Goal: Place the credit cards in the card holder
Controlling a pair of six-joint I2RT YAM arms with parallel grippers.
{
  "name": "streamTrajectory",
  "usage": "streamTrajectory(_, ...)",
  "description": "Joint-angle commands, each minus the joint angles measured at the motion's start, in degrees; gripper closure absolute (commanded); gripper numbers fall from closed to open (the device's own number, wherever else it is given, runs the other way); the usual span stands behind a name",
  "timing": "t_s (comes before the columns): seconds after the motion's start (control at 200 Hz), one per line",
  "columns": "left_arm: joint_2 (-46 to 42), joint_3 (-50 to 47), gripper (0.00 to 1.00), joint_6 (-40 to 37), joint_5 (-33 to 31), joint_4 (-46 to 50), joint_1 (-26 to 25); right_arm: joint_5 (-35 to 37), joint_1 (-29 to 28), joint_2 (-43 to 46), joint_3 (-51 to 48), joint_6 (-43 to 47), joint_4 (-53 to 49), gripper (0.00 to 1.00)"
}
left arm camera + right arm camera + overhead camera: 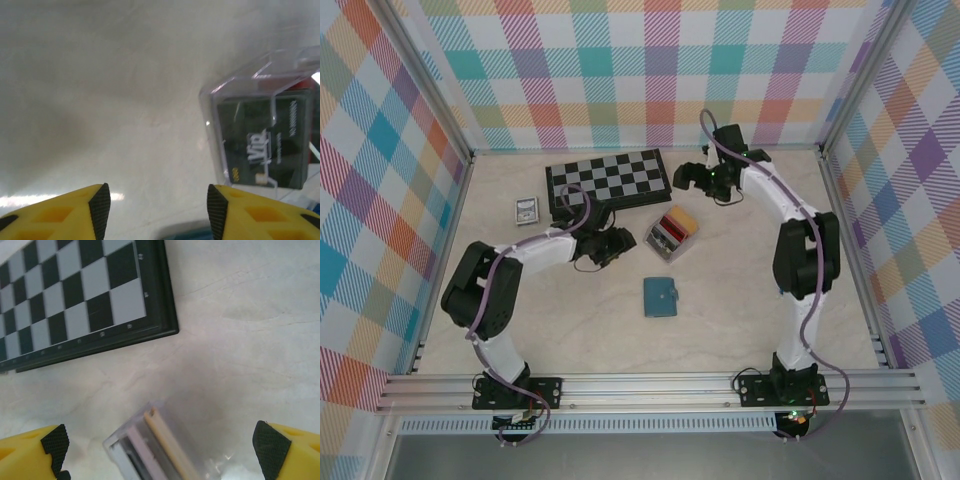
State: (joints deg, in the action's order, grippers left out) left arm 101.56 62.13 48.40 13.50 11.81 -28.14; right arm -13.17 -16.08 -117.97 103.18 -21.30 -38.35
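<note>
Thin, stiff, probably slick plastic credit cards (265, 145) stand in a clear box (240, 85) ahead-right of the left claw (158, 210), jaws apart; the right claw (162, 450) gapes wide. Pinch an upper edge.

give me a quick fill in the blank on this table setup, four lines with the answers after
The credit cards stand in a clear box, none yet in the teal ____.
The black-and-white board at the far side of the table is a ____.
The dark card facing the left gripper reads ____.
The right gripper is ____, holding nothing.
Missing words: card holder; chessboard; VIP; open.
</note>
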Motion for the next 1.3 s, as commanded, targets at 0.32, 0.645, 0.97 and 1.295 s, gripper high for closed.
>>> streamTrajectory(0.32,9.0,4.7,0.54,3.3,6.9,-5.7,-0.4,-17.7,-0.5,-6.0,1.4,0.4,-4.9,0.04)
streamTrajectory(0.645,11.9,6.6,0.55,2.6,8.3,-5.8,-2.8,-25.1,-0.7,3.4,-12.0,-2.9,2.6,0.07)
streamTrajectory(0.97,12.3,5.2,0.59,2.8,8.6,-6.6,-5.3,-26.2,-1.5,11.7,-24.5,-6.8,9.1,0.08)
streamTrajectory(1.295,10.3,1.8,0.60,3.9,8.8,-8.3,-8.3,-19.3,-1.6,18.5,-35.0,-8.2,10.8,0.07)
